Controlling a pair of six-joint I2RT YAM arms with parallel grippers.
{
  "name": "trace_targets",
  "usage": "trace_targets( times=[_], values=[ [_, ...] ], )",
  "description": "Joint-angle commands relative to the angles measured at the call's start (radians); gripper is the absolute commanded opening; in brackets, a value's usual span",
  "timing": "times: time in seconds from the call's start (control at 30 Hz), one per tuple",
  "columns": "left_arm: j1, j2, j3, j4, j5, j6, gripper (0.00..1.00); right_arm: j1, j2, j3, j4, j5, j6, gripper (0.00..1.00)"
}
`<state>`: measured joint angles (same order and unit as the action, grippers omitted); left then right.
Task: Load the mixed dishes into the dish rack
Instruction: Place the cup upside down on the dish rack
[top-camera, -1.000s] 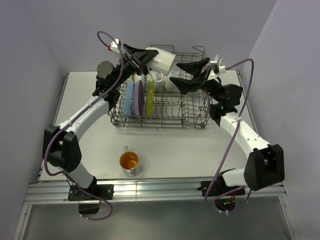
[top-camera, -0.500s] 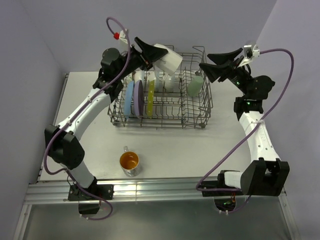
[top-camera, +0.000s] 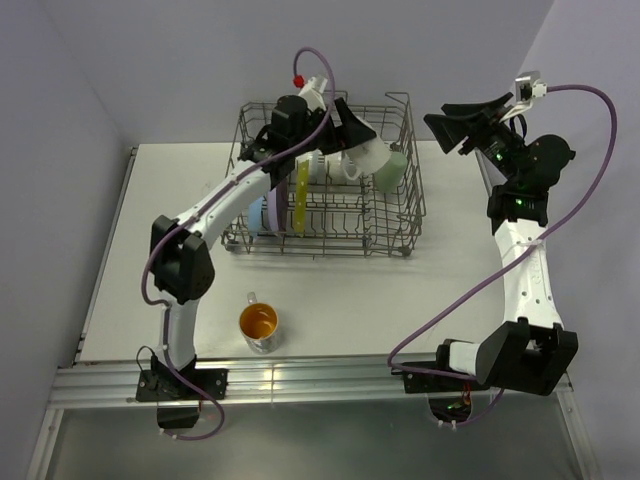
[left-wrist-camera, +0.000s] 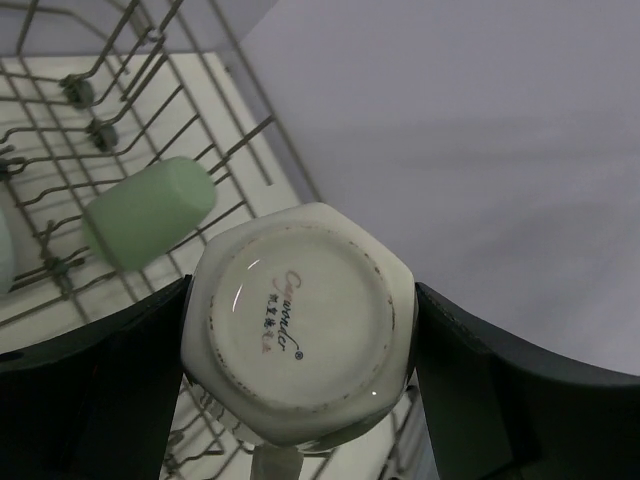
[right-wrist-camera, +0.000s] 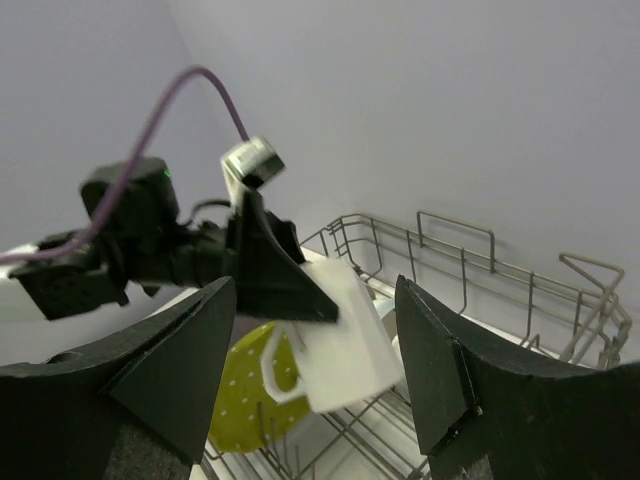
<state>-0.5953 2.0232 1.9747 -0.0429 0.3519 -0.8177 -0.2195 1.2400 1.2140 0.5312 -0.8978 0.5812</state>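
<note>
While hovering above far right of dish rack (top-camera: 413, 205), beside pale green cup (top-camera: 392, 170): white mug (left-wrist-camera: 298, 335) clamped across body by left gripper (top-camera: 352, 138), mouth tilted rackward, likely for inverted draining. Right gripper (top-camera: 450, 128) jaws apart, empty, held aside, leaving room. Orange-inside cup (top-camera: 259, 325) on table (top-camera: 400, 300), unloaded.

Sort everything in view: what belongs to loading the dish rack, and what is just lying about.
Job: dish rack; white mug, held by left gripper; pale green cup and yellow-green plate, racked; orange-inside cup, on the table.
Not part of it: purple cables on the arms.
</note>
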Motion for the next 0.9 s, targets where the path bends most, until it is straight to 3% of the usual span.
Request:
trace_targets(
  times=[0.0, 0.3, 0.87],
  values=[
    [-0.021, 0.014, 0.124, 0.046, -0.034, 0.081, 0.00, -0.017, -0.022, 0.048, -0.046, 0.025, -0.014, 0.72],
    [-0.077, 0.150, 0.173, 0.046, -0.094, 0.190, 0.00, -0.021, -0.027, 0.030, -0.096, 0.028, -0.034, 0.72],
    [-0.156, 0.252, 0.177, 0.110, -0.200, 0.319, 0.00, -0.023, -0.007, 0.004, -0.108, 0.025, -0.026, 0.72]
  ],
)
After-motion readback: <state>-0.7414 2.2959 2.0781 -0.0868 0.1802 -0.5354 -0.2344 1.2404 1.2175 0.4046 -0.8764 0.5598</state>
